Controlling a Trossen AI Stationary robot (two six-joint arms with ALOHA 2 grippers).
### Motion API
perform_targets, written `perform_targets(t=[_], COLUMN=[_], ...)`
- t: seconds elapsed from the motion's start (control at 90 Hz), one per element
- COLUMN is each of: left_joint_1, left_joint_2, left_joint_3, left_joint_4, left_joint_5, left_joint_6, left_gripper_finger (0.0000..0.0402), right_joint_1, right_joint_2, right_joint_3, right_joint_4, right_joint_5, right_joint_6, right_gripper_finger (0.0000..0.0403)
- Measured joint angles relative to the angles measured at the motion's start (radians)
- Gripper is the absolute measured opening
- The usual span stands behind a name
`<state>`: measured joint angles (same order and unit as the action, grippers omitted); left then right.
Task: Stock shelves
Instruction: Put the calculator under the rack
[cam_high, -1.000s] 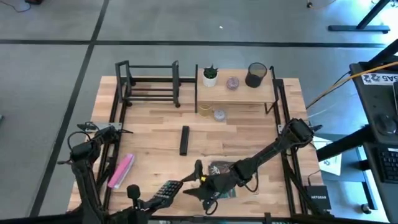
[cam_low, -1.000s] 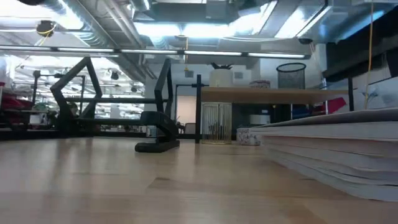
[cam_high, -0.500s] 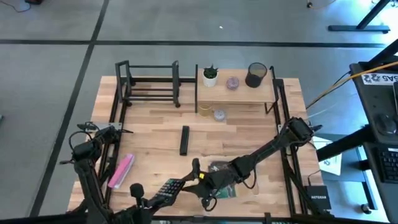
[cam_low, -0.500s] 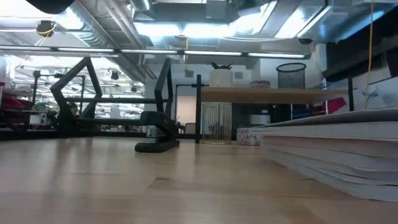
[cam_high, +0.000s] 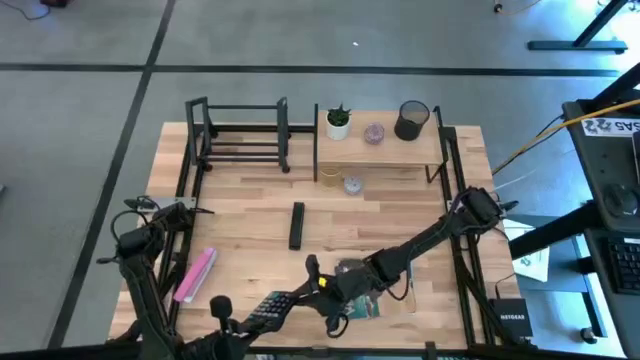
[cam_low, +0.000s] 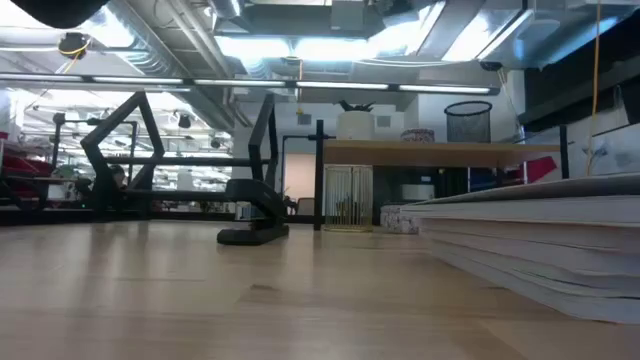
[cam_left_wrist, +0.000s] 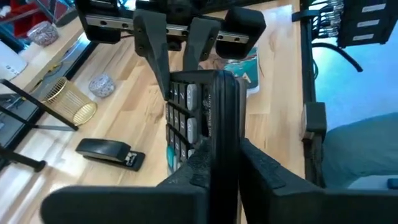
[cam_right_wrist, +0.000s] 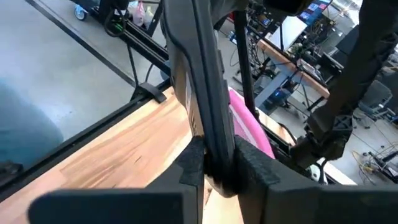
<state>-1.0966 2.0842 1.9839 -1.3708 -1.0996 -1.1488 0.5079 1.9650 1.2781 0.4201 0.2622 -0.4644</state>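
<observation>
Near front edge, both hands (cam_high: 300, 295) pinching calculator (cam_left_wrist: 199, 118), keys half-hidden

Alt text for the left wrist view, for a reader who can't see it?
The left tool and right tool both grip a black calculator on edge above the wood table. Nearby lie a black stapler and a gold wire cup.

Both grippers meeting at a calculator (cam_high: 272, 305), stapler (cam_high: 296, 225), wooden shelf (cam_high: 380, 145)
</observation>
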Motion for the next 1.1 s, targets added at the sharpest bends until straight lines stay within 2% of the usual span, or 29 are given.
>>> perform_targets(t=[0.1,0.311,0.444,0.556,0.711,0.889,1.0,1.1], left_joint_1=[0.003,0.01,0.002,0.001,0.005,0.003,0.005,0.005], left_joint_2=[0.0,0.0,0.0,0.0,0.0,0.001,0.002,0.002], left_joint_3=[-0.001,-0.002,0.0,0.0,0.0,0.0,-0.001,-0.021], left_joint_4=[-0.018,-0.085,-0.098,-0.101,-0.102,-0.102,-0.102,-0.084], left_joint_5=[0.0,0.074,0.118,0.148,0.151,0.151,0.148,0.146], left_joint_6=[-0.028,-0.094,-0.101,-0.107,-0.127,-0.126,-0.131,-0.131], left_gripper_finger=[0.0085,0.0155,0.0171,0.0173,0.0174,0.0174,0.0174,0.0174], right_joint_1=[0.003,0.019,0.041,0.069,0.107,0.103,0.075,0.035], right_joint_2=[-0.006,-0.048,-0.095,-0.152,-0.202,-0.204,-0.202,-0.208], right_joint_3=[0.0,0.0,-0.002,-0.001,-0.001,-0.002,-0.003,-0.041], right_joint_4=[-0.057,-0.25,-0.507,-0.837,-1.36,-1.802,-1.999,-1.959], right_joint_5=[0.047,0.177,0.341,0.433,0.429,0.366,0.375,0.305], right_joint_6=[0.023,0.105,0.224,0.437,0.851,1.284,1.556,1.567], right_gripper_finger=[0.0037,0.0037,0.0037,0.0037,0.0037,0.0037,0.0037,0.0037])
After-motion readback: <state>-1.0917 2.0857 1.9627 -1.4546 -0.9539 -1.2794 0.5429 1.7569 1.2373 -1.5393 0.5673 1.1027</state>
